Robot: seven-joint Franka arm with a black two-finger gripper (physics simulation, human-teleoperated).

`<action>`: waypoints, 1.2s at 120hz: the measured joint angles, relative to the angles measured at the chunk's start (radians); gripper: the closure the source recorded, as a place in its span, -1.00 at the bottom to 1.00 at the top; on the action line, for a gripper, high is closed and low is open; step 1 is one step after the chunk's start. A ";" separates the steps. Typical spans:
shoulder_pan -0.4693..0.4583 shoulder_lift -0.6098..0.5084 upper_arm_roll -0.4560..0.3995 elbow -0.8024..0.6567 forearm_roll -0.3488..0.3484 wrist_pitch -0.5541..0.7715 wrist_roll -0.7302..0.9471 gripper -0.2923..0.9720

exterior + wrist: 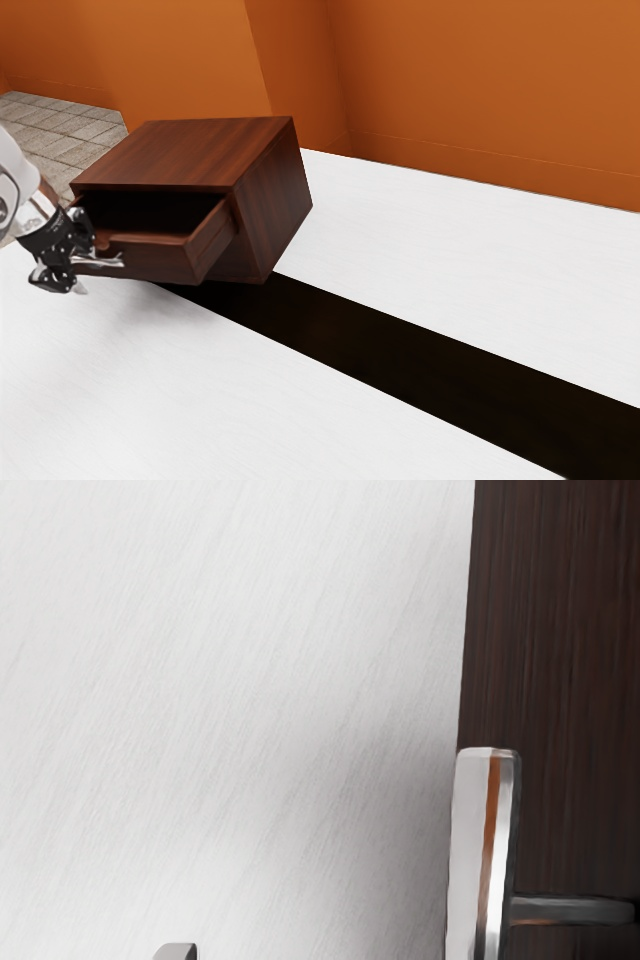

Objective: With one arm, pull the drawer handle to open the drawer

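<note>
The drawer handle [104,260], a silver bar lying long-ways along the drawer front [550,630], sits at nine o'clock in the exterior view; the drawer [165,245] juts partly from the cabinet [260,190] toward eight o'clock. The end effector [62,258] is at the handle, probably so a pull follows the slide, though whether it grips I cannot tell.

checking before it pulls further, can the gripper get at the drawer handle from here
Probably yes: the gripper is already right at the handle on the front of the drawer, and nothing stands between them.
</note>
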 joint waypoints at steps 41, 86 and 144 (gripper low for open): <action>-0.019 -0.008 -0.001 -0.003 0.006 -0.002 0.004 0.12; -0.037 -0.067 0.005 -0.050 0.009 -0.025 0.007 0.14; -0.041 -0.127 0.029 -0.106 0.009 -0.038 0.008 0.14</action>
